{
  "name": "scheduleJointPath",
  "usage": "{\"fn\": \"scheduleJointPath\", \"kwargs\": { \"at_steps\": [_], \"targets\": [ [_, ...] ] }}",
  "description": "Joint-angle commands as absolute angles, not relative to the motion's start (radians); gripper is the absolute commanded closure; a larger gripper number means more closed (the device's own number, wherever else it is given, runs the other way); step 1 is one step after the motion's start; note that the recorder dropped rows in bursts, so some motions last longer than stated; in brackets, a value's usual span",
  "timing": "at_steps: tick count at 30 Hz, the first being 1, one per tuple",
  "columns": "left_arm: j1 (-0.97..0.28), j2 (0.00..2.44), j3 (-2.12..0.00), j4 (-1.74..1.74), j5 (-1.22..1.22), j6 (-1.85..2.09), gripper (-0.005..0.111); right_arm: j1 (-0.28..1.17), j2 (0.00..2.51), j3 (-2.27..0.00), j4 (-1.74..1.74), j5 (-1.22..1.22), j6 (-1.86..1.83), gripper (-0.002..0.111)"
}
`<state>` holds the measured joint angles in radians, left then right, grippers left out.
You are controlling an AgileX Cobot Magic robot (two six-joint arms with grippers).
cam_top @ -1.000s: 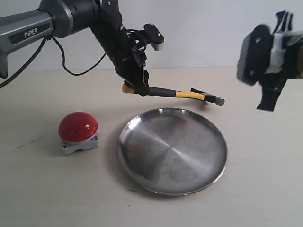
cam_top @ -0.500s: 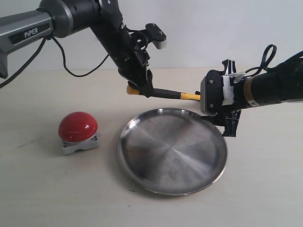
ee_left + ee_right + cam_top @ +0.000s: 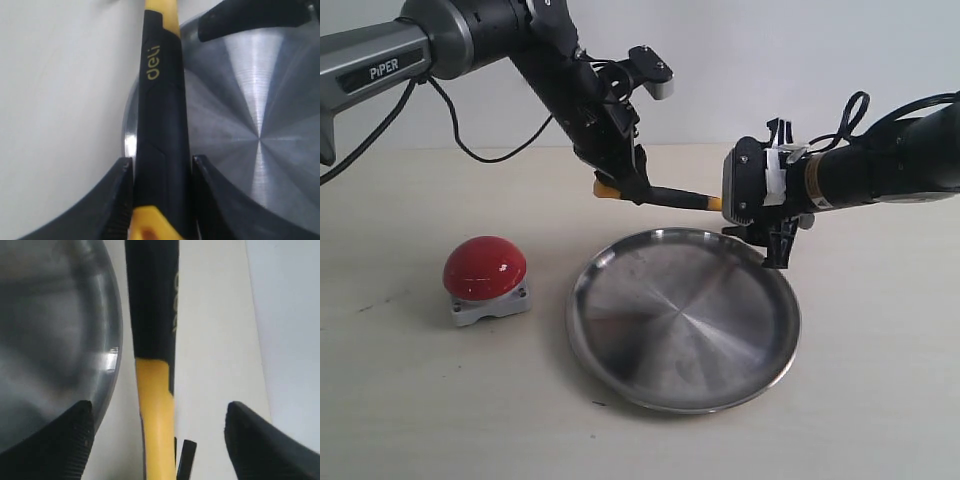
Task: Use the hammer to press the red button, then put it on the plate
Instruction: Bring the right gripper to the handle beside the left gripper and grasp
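Hammer [image 3: 162,125] sits clamped in the left gripper [image 3: 161,192], whose fingers close on the tail end of the black handle, right next to the yellow loop. From that hold the handle runs roughly level away from the gripper, apparently clear of the worktop [image 3: 880,380]. It passes along the rim of the plate [image 3: 680,330], which lies just beneath it and to one side.

At the hammer's other end the right gripper [image 3: 159,437] is spread wide. It has a finger on each side of the yellow neck, with a gap on both sides, and touches nothing. The head is partly hidden behind that gripper in the exterior view.

Well apart from the left gripper, on the side away from the right one, the red button [image 3: 485,267] stands on its grey base, clear of both plate and tool.

The tool is rigid and probably head-heavy, so held at the tail it will tend to droop and twist. The black rubbery section should give the surest hold; the yellow neck looks smoother. Gripping the neck close to the head would tame the weight, but it must leave the striking face free to press the button.
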<state>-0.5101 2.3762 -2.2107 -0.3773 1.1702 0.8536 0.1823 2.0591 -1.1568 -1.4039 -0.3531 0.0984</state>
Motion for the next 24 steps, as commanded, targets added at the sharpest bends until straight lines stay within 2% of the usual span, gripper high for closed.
{"fn": "scheduleJointPath", "kwargs": {
  "at_steps": [1, 7, 18, 24],
  "targets": [
    [-0.511, 2.362, -2.212, -0.431, 1.165, 0.862, 0.107, 0.186, 2.088, -1.192, -1.386, -0.371, 0.099, 0.038],
    [-0.511, 2.362, -2.212, -0.434, 1.168, 0.862, 0.107, 0.186, 2.112, -1.218, -1.378, -0.362, 0.097, 0.042],
    [-0.511, 2.362, -2.212, -0.462, 1.166, 0.862, 0.107, 0.186, 2.112, -1.218, -1.37, -0.315, 0.129, 0.083],
    [-0.511, 2.362, -2.212, -0.479, 1.172, 0.868, 0.107, 0.186, 2.114, -1.218, -1.365, -0.302, 0.124, 0.079]
  ]
}}
